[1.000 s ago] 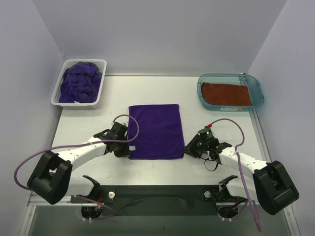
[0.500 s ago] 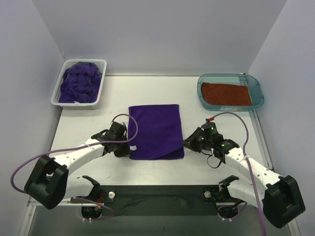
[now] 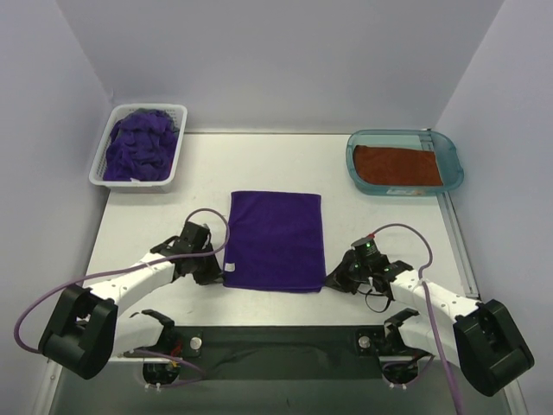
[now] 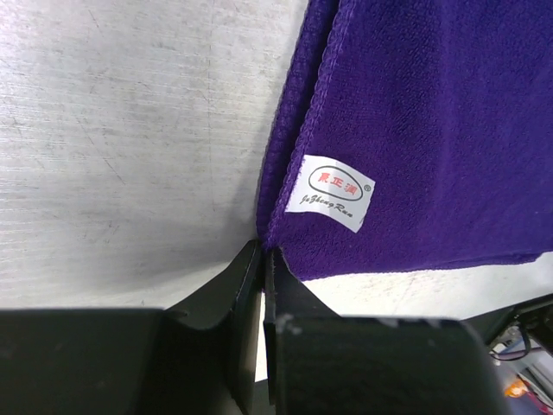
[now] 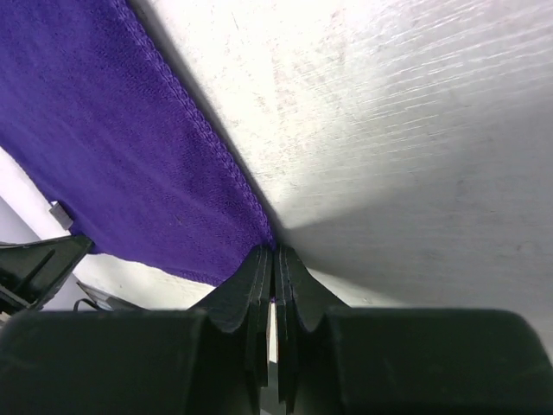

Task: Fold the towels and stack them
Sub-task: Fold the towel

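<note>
Dragged purple towel (image 3: 275,242) nearer, flat on the counter (image 3: 397,225) between both pincers. Clamped on its near corners with left pincer (image 4: 262,252), right pincer (image 5: 273,251). Could slip or bunch if lifted unevenly

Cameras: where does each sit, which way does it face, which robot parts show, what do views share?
Top external: above and behind, looking down at the table; left arm, right arm show.
Left wrist: on that arm, faces the purple towel's labelled corner; left gripper pinches it.
Right wrist: on that arm, faces its other near corner; right gripper pinches it.
Shared: the purple towel.
</note>
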{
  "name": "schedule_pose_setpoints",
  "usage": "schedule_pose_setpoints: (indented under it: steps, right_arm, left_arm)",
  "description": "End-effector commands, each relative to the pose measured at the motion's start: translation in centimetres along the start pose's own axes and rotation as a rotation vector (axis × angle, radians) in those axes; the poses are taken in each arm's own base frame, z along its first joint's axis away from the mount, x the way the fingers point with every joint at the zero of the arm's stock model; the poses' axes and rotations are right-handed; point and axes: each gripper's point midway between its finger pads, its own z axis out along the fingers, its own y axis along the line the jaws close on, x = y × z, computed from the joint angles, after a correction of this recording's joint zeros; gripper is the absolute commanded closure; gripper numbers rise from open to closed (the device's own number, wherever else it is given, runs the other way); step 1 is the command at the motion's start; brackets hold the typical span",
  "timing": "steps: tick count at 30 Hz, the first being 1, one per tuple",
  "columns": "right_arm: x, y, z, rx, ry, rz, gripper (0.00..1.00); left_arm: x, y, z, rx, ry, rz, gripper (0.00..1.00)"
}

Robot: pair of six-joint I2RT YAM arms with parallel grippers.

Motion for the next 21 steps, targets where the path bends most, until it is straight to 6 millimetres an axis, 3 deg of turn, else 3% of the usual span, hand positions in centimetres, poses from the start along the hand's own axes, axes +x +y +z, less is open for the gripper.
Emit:
schedule_pose_setpoints:
  steps: [1,5,9,10,14,19,21]
  right_arm:
    - [0.0,-0.8,0.4,0.019,-0.004,0.009,1.00]
    - [-0.6,0.3,-0.1,-0.006,-0.018,-0.005,1.00]
    - [-1.4,3.1,-1.9,-0.048,-0.033,-0.037,1.00]
    - [-1.7,4.9,-2.9,-0.093,-0.043,-0.052,1.00]
    - [-0.8,7.1,-5.0,-0.135,-0.016,-0.070,1.00]
    - [1.1,6.9,-6.0,-0.160,0.022,-0.047,1.00]
    - [2.1,5.5,-5.6,-0.139,0.046,-0.032,1.00]
  left_arm:
    - [0.5,0.6,0.4,0.006,0.014,-0.027,0.89]
    - [0.3,-0.1,0.2,0.035,0.017,-0.028,0.89]
    - [-0.1,-1.0,-0.5,0.061,0.005,-0.020,0.89]
    - [-0.2,-1.1,-0.8,0.062,0.006,-0.018,0.89]
    - [-0.5,-1.7,-1.7,0.081,-0.013,-0.012,0.89]
    - [-0.4,-1.3,-2.1,0.074,-0.017,-0.018,0.88]
    - [-0.2,-1.1,-2.1,0.072,-0.016,-0.021,0.88]
